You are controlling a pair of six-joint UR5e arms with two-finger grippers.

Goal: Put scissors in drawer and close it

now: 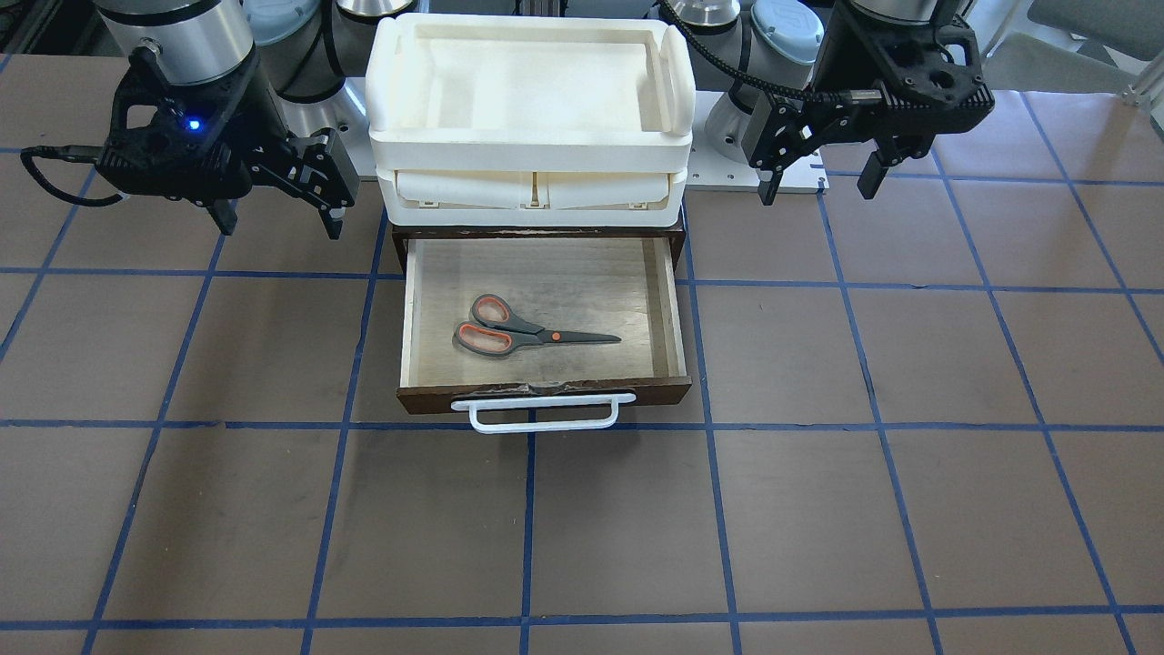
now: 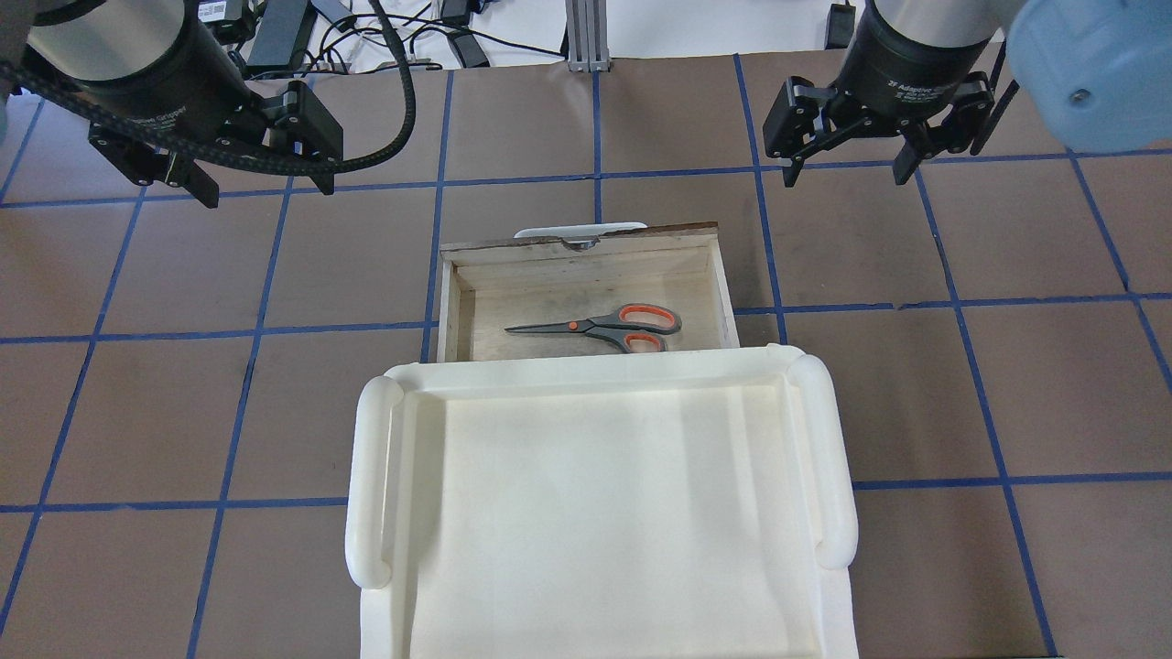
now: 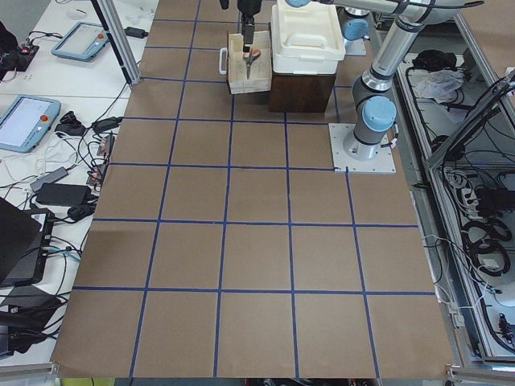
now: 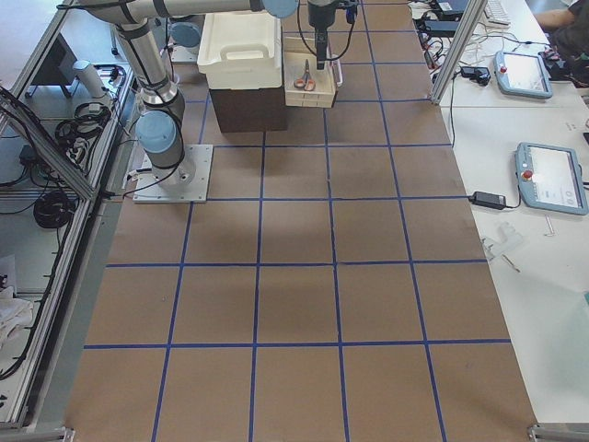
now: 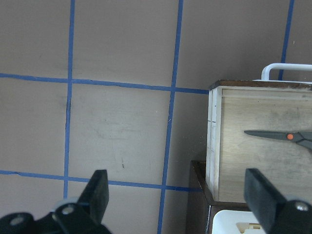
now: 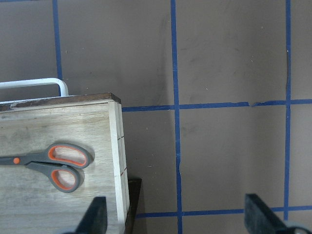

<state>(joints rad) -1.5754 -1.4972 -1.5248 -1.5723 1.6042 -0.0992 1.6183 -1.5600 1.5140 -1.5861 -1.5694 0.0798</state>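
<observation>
The scissors [image 1: 527,332], with dark grey handles, orange-lined loops and dark blades, lie flat inside the open drawer [image 1: 546,393]. The drawer has a dark brown front, a pale plywood inside and a white bar handle [image 1: 543,414]. In the overhead view the scissors [image 2: 604,327] lie in the drawer [image 2: 586,247], blades towards that view's left. My left gripper [image 2: 268,190] is open and empty, above the table to the drawer's left. My right gripper [image 2: 845,176] is open and empty, to the drawer's right. The left wrist view shows the blade tip [image 5: 273,134]; the right wrist view shows the handles [image 6: 63,165].
A cream-white plastic tray unit [image 1: 532,136] stands on top of the dark brown cabinet, right behind the open drawer, and fills the overhead view's foreground [image 2: 595,494]. The brown table carries a blue tape grid. The arm bases stand behind the cabinet.
</observation>
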